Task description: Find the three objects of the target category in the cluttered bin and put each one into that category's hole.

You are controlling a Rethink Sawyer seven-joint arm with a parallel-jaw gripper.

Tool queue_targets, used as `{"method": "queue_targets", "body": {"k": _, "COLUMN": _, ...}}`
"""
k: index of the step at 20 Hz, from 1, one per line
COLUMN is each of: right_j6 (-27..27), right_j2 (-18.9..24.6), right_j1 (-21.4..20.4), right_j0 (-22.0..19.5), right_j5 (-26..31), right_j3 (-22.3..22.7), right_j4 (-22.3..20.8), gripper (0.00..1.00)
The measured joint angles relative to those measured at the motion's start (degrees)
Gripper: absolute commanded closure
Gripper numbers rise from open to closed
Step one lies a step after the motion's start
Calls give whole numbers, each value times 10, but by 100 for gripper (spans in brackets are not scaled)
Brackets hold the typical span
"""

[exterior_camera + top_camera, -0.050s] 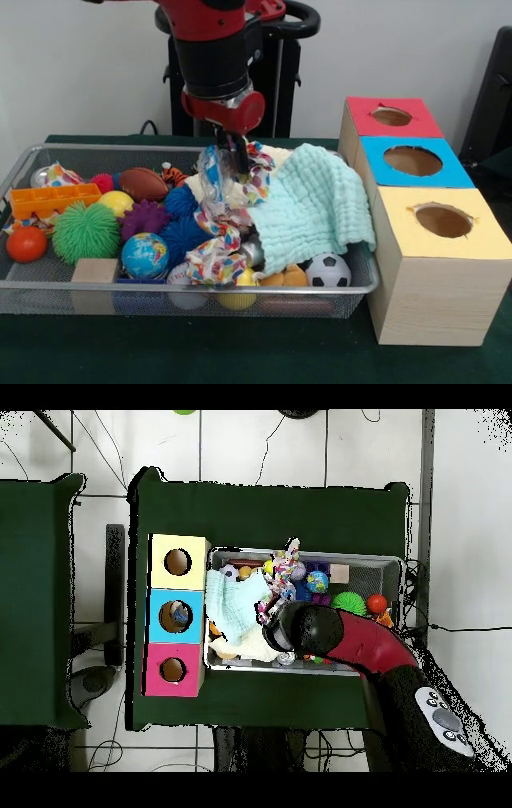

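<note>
A wire mesh bin (48,292) crammed with toys sits on the green table (240,352). Nearest its front rim lie a wooden block (94,270), a globe ball (145,254), a small soccer ball (328,270) and a yellow ball (238,300) pressed against the mesh. Behind the globe ball are a green spiky ball (85,230), a purple one (146,218) and blue ones (182,236); toward the left end rest an orange ball (26,244) and an orange tray (54,198). Farther back lies a toy football (143,183).

Down the bin's middle runs a patterned cloth (214,256) — crumpled, multicoloured, rising from the front rim to the back. Beside it a mint-green knitted cloth (316,208) drapes over the bin's right end, next to the box with yellow (442,221), blue (413,161) and red (391,117) holes.

At the back of the bin the gripper (237,157) hangs with its fingers drawn nearly together on a clear and blue plastic wrapper, which appears to be lifted from the heap. If wrappers are the sought category, this one should handle light, limp and snag-prone — it will trail and may drag balls along. A pinch on a bunched fold near the top looks the safest hold. The overhead view shows the arm (350,639) covering the bin's centre, hiding the grip itself.
</note>
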Motion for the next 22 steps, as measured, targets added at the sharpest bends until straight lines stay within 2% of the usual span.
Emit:
{"method": "queue_targets", "body": {"k": 4, "right_j6": 0, "right_j2": -18, "right_j1": 14, "right_j0": 7, "right_j5": 0, "right_j3": 0, "right_j4": 4, "gripper": 100}}
{"method": "queue_targets", "body": {"k": 5, "right_j6": 0, "right_j2": -25, "right_j1": 17, "right_j0": 12, "right_j5": -4, "right_j3": 0, "right_j4": 4, "gripper": 0}}
{"method": "queue_targets", "body": {"k": 9, "right_j6": 0, "right_j2": -28, "right_j1": 18, "right_j0": 14, "right_j5": -19, "right_j3": 1, "right_j4": 4, "gripper": 0}}
{"method": "queue_targets", "body": {"k": 11, "right_j6": 0, "right_j2": -30, "right_j1": 18, "right_j0": 21, "right_j5": -64, "right_j3": 2, "right_j4": 4, "gripper": 0}}
{"method": "queue_targets", "body": {"k": 14, "right_j6": 0, "right_j2": -33, "right_j1": 18, "right_j0": 28, "right_j5": -103, "right_j3": 2, "right_j4": 4, "gripper": 0}}
{"method": "queue_targets", "body": {"k": 15, "right_j6": 0, "right_j2": -39, "right_j1": 18, "right_j0": 37, "right_j5": -140, "right_j3": 2, "right_j4": 4, "gripper": 0}}
{"method": "queue_targets", "body": {"k": 18, "right_j6": 0, "right_j2": -47, "right_j1": 18, "right_j0": 53, "right_j5": -181, "right_j3": 2, "right_j4": 4, "gripper": 0}}
{"method": "queue_targets", "body": {"k": 22, "right_j6": 0, "right_j2": -54, "right_j1": 14, "right_j0": 69, "right_j5": -208, "right_j3": 3, "right_j4": 4, "gripper": 0}}
